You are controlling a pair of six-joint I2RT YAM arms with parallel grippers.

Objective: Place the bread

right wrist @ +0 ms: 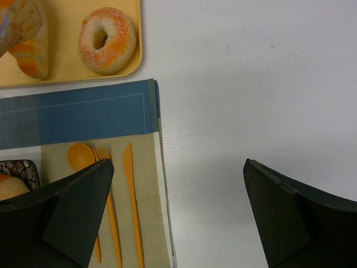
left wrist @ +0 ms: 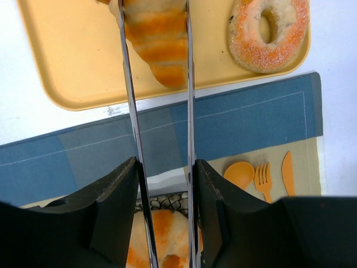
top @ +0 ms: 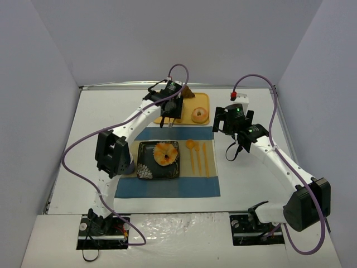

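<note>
My left gripper point(left wrist: 164, 164) is shut on a pair of metal tongs point(left wrist: 134, 111). The tong blades reach out over the yellow tray point(left wrist: 72, 56) and close on either side of a striped, cone-shaped bread point(left wrist: 159, 44). From above, that gripper point(top: 170, 107) hangs over the tray's left part and hides this bread. A sugared ring bread point(left wrist: 268, 33) lies on the tray to the right. Another bread point(top: 165, 153) sits on the black plate point(top: 146, 170). My right gripper point(right wrist: 177, 164) stands open over bare white table, holding nothing.
A blue and beige placemat point(top: 167, 188) lies under the plate. An orange spoon point(left wrist: 240, 173), fork point(left wrist: 263, 178) and knife point(left wrist: 288, 170) lie on the mat right of the plate. A brown bread piece point(top: 188, 92) sits at the tray's far edge. Grey walls enclose the table.
</note>
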